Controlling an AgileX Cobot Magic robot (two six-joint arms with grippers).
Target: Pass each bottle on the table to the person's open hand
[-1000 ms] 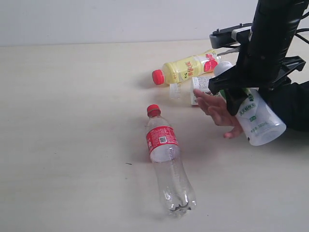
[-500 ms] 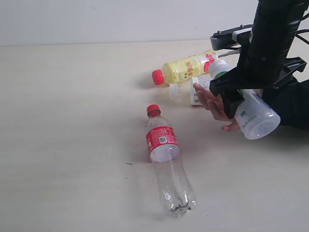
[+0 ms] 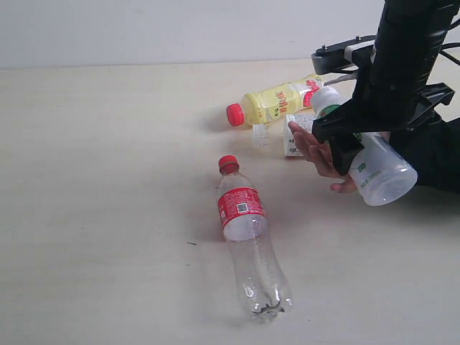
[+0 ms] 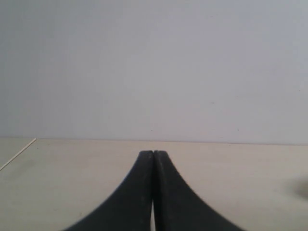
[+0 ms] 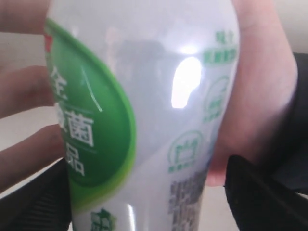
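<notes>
The white bottle with the green label [image 3: 377, 172] [image 5: 144, 120] lies tilted in the person's hand [image 3: 316, 154] [image 5: 262, 96], whose fingers stretch out open beneath it. My right gripper [image 3: 343, 147] [image 5: 147, 161] straddles this bottle, open, with a narrow gap at one fingertip [image 5: 240, 168]. On the table [image 3: 108, 180] lie the clear bottle with red cap and label [image 3: 248, 237], the yellow bottle with red cap [image 3: 277, 102], and the white floral-label bottle [image 3: 287, 133], partly hidden behind the hand. My left gripper [image 4: 153, 154] is shut and empty, out of the exterior view.
The person's black sleeve [image 3: 431, 154] reaches in from the right edge under my right arm. A pale wall runs behind the table's far edge [image 3: 144, 66]. A tiny dark speck [image 3: 190, 244] lies left of the clear bottle.
The right gripper stayed in place around the white green-label bottle and opened wider. The bottle's cap end shifted a little in the last half second. Other bottles stayed put.
</notes>
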